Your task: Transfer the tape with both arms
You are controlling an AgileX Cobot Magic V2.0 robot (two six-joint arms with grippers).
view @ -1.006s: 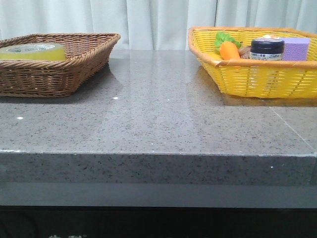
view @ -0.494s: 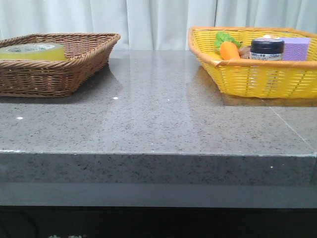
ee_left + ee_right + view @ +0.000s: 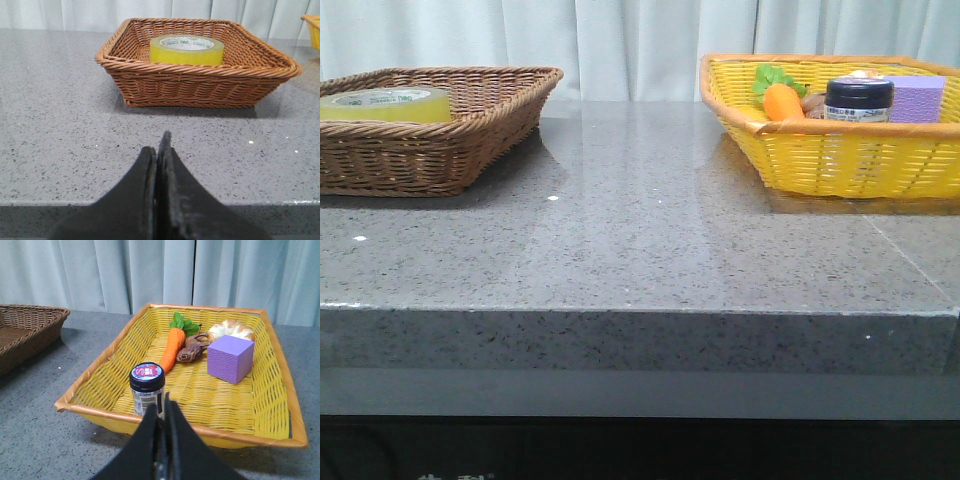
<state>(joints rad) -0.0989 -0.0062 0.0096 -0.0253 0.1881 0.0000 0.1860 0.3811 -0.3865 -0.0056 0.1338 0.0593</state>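
The tape point(image 3: 386, 103) point(image 3: 186, 48), a wide yellow roll with a white core, lies flat inside the brown wicker basket point(image 3: 470, 130) point(image 3: 200, 85) at the table's far left. My left gripper point(image 3: 157, 145) is shut with nothing in it, low over the table's near edge and well short of that basket. My right gripper point(image 3: 162, 405) is also shut and empty, just in front of the yellow basket point(image 3: 840, 165) point(image 3: 200, 395). Neither gripper shows in the front view.
The yellow basket at the far right holds a dark-lidded jar point(image 3: 858, 99) point(image 3: 147, 390), a toy carrot point(image 3: 782, 100) point(image 3: 173, 347), a purple cube point(image 3: 917, 98) point(image 3: 230, 358), a bread ring point(image 3: 231, 330) and a small brown piece point(image 3: 191, 351). Curtains hang behind the grey stone table point(image 3: 640, 240).
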